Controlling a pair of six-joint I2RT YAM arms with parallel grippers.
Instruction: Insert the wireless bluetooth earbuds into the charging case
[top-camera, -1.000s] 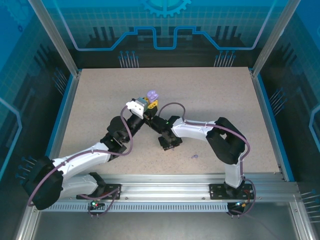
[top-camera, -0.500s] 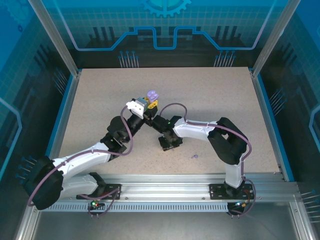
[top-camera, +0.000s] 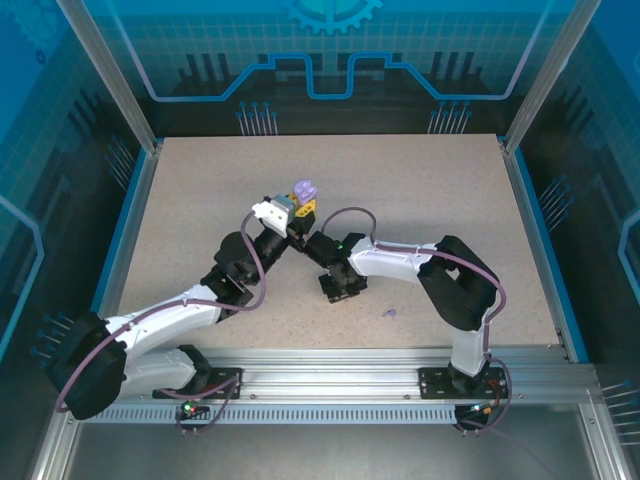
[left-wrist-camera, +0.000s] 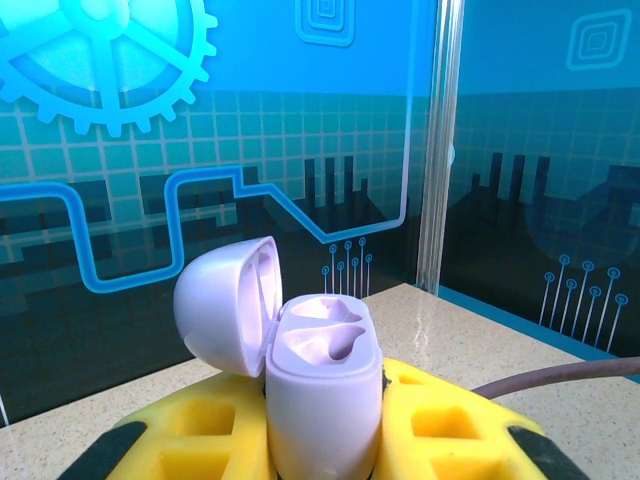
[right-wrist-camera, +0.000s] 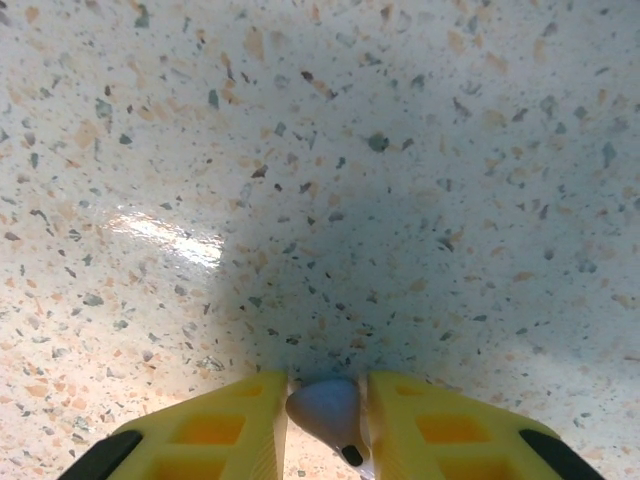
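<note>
An open lilac charging case (left-wrist-camera: 325, 395) stands upright between the yellow fingers (left-wrist-camera: 455, 425) of my left gripper (left-wrist-camera: 322, 440), which is shut on it. Its lid (left-wrist-camera: 222, 305) is tipped back to the left, and both wells are empty. In the top view the case (top-camera: 304, 189) is held above mid-table by the left gripper (top-camera: 299, 205). My right gripper (right-wrist-camera: 326, 425) is closing on a lilac earbud (right-wrist-camera: 325, 408) and points down close to the tabletop; from above it (top-camera: 337, 290) sits just below the case. A second lilac earbud (top-camera: 388, 313) lies on the table.
The speckled beige tabletop (top-camera: 420, 200) is bounded by blue edge rails and glass walls (top-camera: 330, 60). The two arms nearly meet at mid-table, with the right arm's purple cable (top-camera: 345, 212) looping beside the left gripper.
The right arm's forearm and elbow have edged slightly to the right, its gripper staying low over the table. The left arm and the case have not moved.
</note>
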